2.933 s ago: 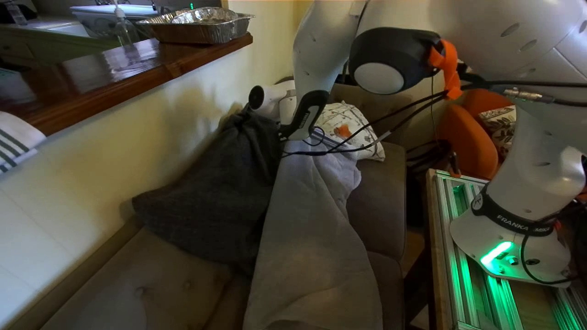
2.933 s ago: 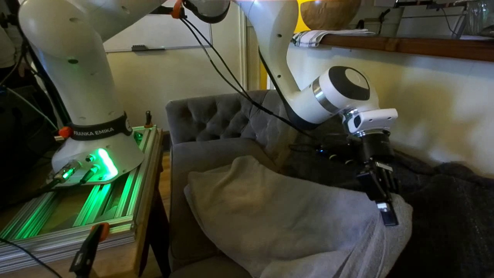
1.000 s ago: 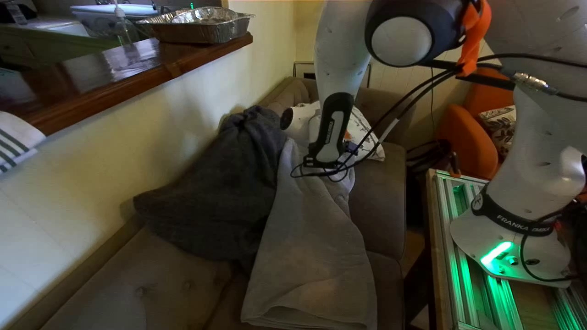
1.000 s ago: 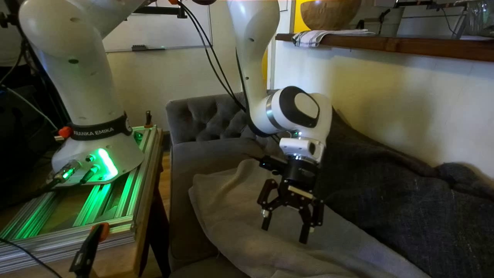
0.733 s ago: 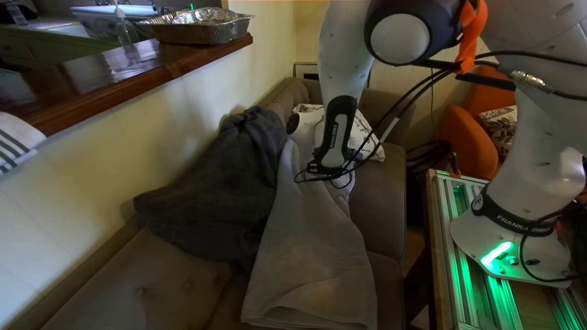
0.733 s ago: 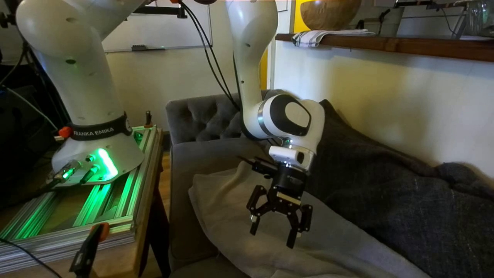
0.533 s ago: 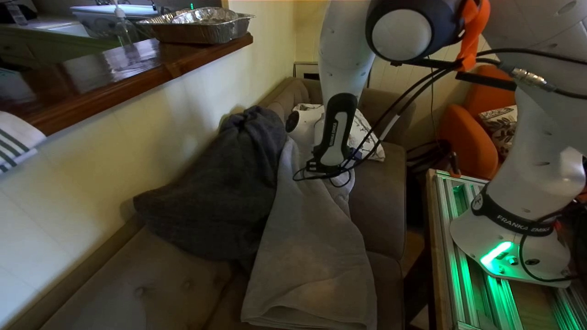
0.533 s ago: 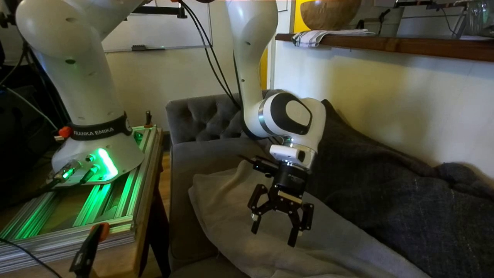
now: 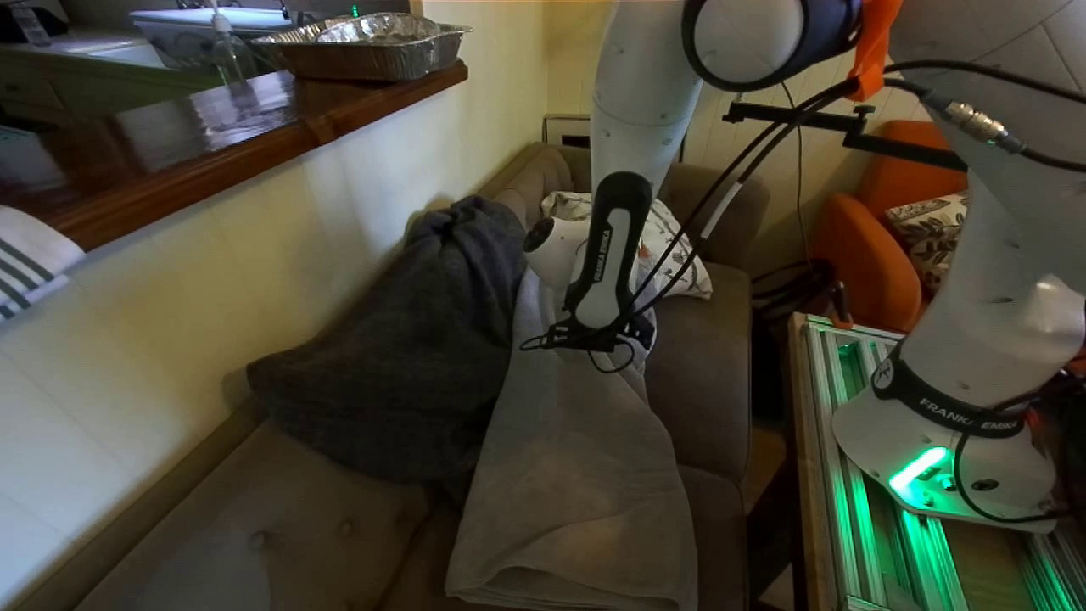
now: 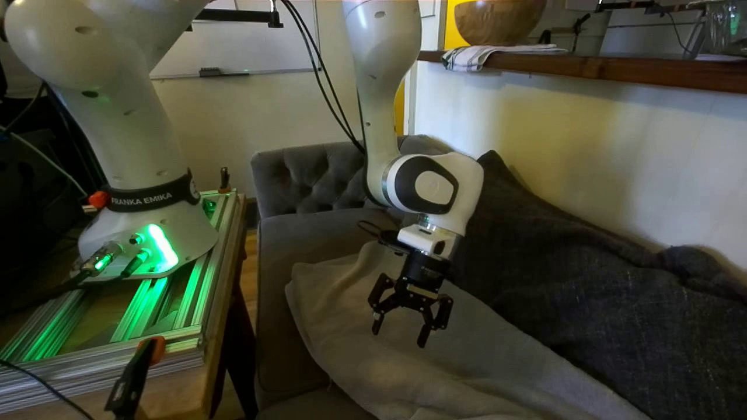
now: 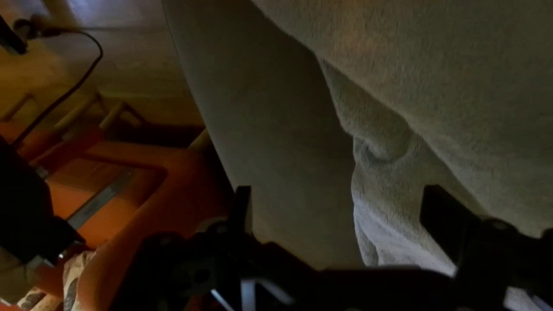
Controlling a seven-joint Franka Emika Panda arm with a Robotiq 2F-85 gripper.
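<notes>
My gripper (image 10: pixel 398 337) hangs over the light grey blanket (image 10: pixel 350 315), fingers pointing down and spread wide, with nothing between them. In the wrist view the gripper (image 11: pixel 337 192) shows two dark fingers far apart; beyond the gap are bare sofa seat (image 11: pixel 289 142) and the folded blanket edge (image 11: pixel 389 181). How high the fingertips are above the cloth I cannot tell. Beside the blanket, against the wall, a dark grey cloth heap (image 9: pixel 399 365) leans in both exterior views. The arm hides the gripper's fingers and part of a patterned pillow (image 9: pixel 679 263) in an exterior view.
The tufted sofa (image 10: pixel 321 181) stands between the wall and the robot's bench (image 9: pixel 823 407). A wooden ledge (image 9: pixel 280 136) carries foil trays (image 9: pixel 373 51) above it. An orange chair (image 9: pixel 865 246) is beyond the bench. Black cables (image 9: pixel 721 195) loop along the arm. A clamp (image 10: pixel 134 379) grips the bench corner.
The gripper has swung away from the wall side and turned, its spread fingers now showing; it has also come down. The blanket edge, raised near it before, now lies lower.
</notes>
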